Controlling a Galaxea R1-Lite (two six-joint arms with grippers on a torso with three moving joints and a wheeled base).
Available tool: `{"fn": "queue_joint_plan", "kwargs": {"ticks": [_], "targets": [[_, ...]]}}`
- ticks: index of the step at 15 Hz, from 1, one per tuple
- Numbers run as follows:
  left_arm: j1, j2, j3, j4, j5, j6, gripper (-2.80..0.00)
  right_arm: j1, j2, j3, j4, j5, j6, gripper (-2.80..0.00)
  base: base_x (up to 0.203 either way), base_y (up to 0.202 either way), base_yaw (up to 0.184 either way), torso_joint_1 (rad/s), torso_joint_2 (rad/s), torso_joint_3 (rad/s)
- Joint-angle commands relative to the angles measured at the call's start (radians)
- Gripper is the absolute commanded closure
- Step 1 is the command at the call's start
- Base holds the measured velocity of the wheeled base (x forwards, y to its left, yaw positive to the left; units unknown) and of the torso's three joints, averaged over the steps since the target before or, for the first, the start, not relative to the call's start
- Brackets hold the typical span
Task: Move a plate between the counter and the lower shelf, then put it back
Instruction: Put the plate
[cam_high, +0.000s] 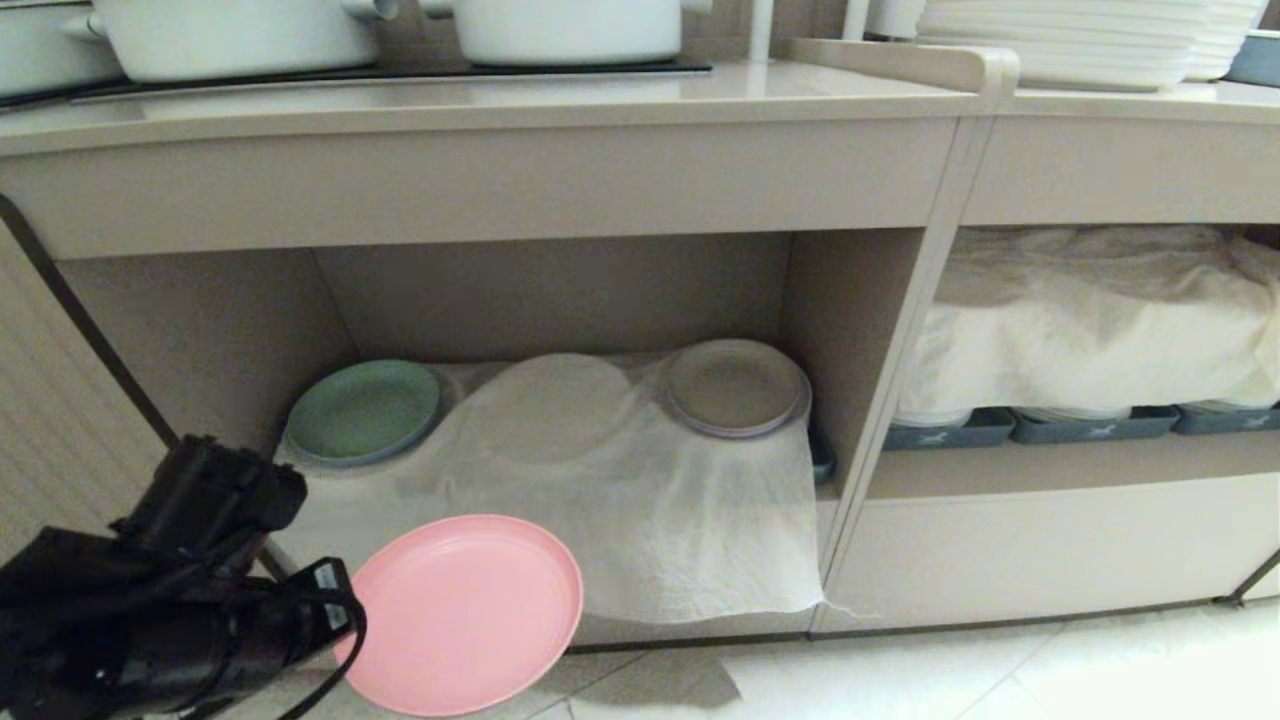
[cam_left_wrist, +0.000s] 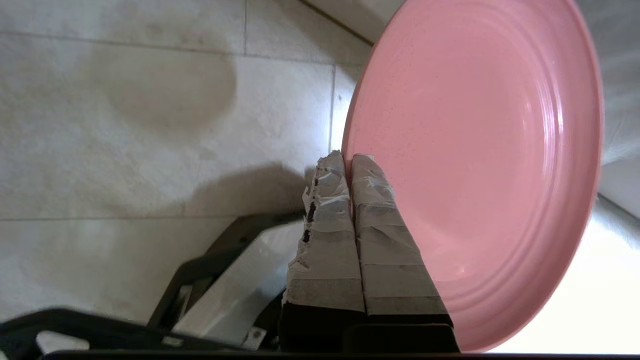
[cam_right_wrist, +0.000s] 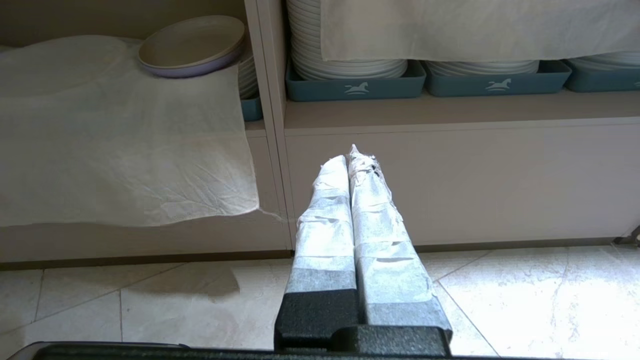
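The pink plate (cam_high: 470, 610) hangs in the air in front of the lower shelf (cam_high: 620, 520), low at the left, above the tiled floor. My left gripper (cam_high: 345, 625) is shut on the plate's near rim, its taped fingers pinching the edge. In the left wrist view the plate (cam_left_wrist: 480, 165) stands to one side of the left gripper (cam_left_wrist: 348, 160). The counter (cam_high: 480, 110) runs across the top. My right gripper (cam_right_wrist: 350, 157) is shut on nothing, parked low before the cabinet's base panel; it is out of the head view.
On the cloth-draped shelf sit a green plate (cam_high: 363, 410) at the left and a beige-grey plate (cam_high: 736, 387) at the right. White pots (cam_high: 570, 28) stand on the counter. Grey trays (cam_high: 1090, 424) of white plates fill the right compartment. A divider post (cam_high: 880, 430) separates the compartments.
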Motion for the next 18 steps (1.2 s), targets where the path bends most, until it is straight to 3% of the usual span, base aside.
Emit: {"fn": "queue_joint_plan", "kwargs": {"ticks": [1, 14, 18], "targets": [[0.0, -0.1, 0.055, 0.002, -0.022, -0.005, 0.0, 0.0, 0.001, -0.001, 0.0, 0.0, 0.0, 0.0, 0.0, 0.0, 0.0, 0.0, 0.0, 0.0], [-0.001, -0.436, 0.166, 0.159, -0.14, -0.005, 0.0, 0.0, 0.001, -0.001, 0.0, 0.0, 0.0, 0.0, 0.0, 0.0, 0.0, 0.0, 0.0, 0.0], [-0.001, -0.553, 0.165, 0.264, -0.167, -0.004, 0.0, 0.0, 0.001, 0.0, 0.0, 0.0, 0.0, 0.0, 0.0, 0.0, 0.0, 0.0, 0.0, 0.0]]}}
